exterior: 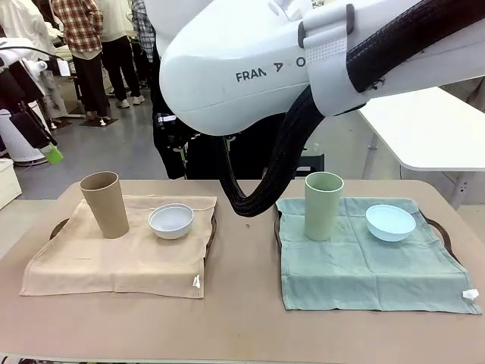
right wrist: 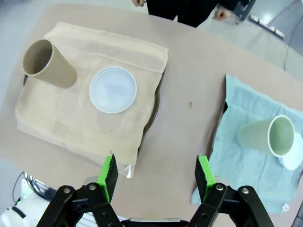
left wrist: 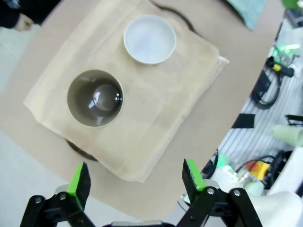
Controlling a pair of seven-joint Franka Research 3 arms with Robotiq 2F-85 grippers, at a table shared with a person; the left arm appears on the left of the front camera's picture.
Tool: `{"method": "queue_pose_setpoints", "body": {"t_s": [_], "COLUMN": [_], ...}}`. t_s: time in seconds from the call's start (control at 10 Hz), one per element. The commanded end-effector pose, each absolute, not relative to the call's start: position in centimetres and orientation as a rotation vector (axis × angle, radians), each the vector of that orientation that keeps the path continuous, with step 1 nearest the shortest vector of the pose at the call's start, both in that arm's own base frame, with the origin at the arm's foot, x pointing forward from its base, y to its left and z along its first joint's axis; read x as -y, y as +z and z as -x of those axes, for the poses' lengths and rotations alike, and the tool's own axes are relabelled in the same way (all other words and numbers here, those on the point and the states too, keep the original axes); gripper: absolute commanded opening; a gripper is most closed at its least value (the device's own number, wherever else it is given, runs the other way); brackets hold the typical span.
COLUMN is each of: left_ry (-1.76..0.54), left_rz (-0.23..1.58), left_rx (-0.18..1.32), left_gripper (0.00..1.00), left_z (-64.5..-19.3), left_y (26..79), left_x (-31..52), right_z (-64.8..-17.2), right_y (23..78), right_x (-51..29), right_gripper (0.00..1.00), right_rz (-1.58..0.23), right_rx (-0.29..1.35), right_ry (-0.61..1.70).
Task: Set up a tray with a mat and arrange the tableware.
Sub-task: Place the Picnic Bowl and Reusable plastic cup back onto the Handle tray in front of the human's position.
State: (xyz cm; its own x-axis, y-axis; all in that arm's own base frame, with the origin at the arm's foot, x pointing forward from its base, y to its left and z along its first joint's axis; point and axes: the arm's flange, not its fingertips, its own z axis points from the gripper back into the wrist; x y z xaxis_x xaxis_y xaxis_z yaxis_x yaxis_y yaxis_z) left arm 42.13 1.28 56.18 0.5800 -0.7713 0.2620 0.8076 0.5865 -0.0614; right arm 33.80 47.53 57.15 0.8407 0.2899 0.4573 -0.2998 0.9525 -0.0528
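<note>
Both grippers, left (left wrist: 134, 177) and right (right wrist: 156, 177), hang released and empty; each mat (exterior: 121, 250) carries cup (exterior: 104, 203) at nine o'clock, bowl (exterior: 170, 221) at three, apparently paired settings.

Trays (exterior: 59, 227) mostly hidden under mats; light blue bowl (right wrist: 294, 158) cut by pic edge.

Left mat (exterior: 121, 254) bearing cup (exterior: 104, 203) left of bowl (exterior: 171, 221), right mat (exterior: 371, 265) likewise, trays seemingly beneath.
</note>
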Motion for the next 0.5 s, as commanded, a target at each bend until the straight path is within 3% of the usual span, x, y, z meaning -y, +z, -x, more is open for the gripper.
{"method": "queue_pose_setpoints", "body": {"t_s": [0.0, 0.4], "left_ry": [-0.943, -0.943], "left_rz": [0.167, 0.167], "left_rx": [0.204, 0.204], "left_gripper": [1.00, 1.00], "left_z": [-42.54, -42.54], "left_y": [55.58, 55.58], "left_x": [-1.61, -1.61], "right_z": [-34.02, -34.02], "right_y": [56.84, 56.84], "right_x": [-47.66, -47.66], "right_gripper": [0.84, 0.84], "right_rz": [-0.028, -0.028], "right_rx": [0.479, 0.479], "right_ry": [0.322, 0.322]}}
